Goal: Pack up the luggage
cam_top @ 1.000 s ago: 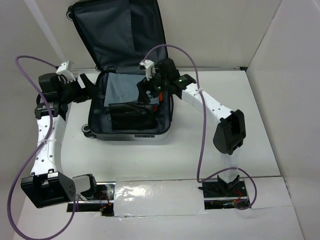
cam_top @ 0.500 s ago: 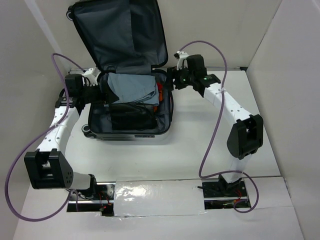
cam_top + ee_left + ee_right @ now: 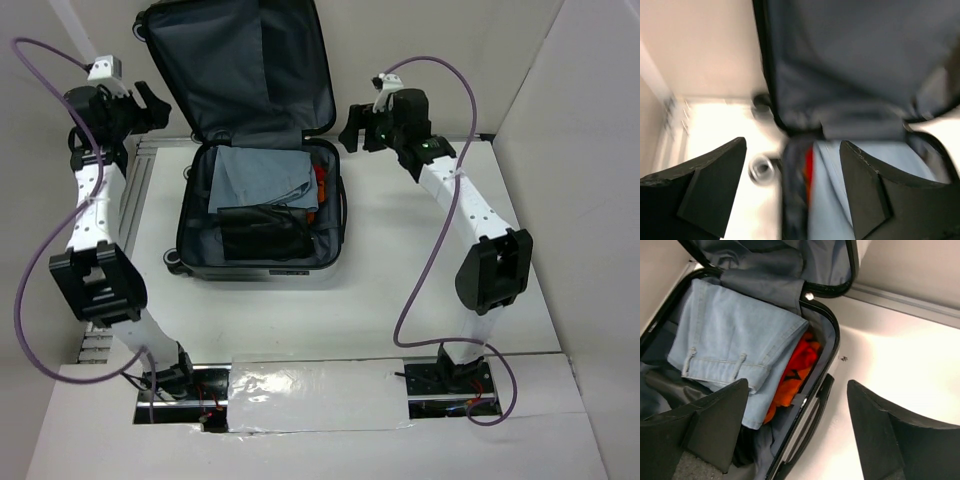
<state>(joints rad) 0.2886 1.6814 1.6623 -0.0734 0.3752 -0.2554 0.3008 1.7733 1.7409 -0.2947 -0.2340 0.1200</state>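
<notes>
The luggage point(image 3: 330, 225) lies open on the table, its lid point(image 3: 240, 65) standing upright against the back wall, dark grey lining showing. Inside lie folded light-blue jeans point(image 3: 262, 178), an orange-red garment point(image 3: 322, 183) and a black garment point(image 3: 262, 235). My left gripper point(image 3: 148, 103) is open and empty, raised beside the lid's left edge. My right gripper point(image 3: 352, 128) is open and empty, raised by the lid's right edge. The right wrist view shows the jeans point(image 3: 735, 337), the orange garment point(image 3: 797, 372) and the luggage's rim point(image 3: 832, 347). The left wrist view is blurred; it shows the lid's lining point(image 3: 850, 65).
White walls enclose the table at the back and on both sides. A black wheel point(image 3: 141, 29) sticks out at the lid's top left. A metal rail point(image 3: 140, 180) runs along the left wall. Purple cables loop from both arms.
Both grippers have drawn up and away from the luggage's open half, the left rising to the lid's left edge and the right to its right edge. The jeans now lie uncovered inside.
</notes>
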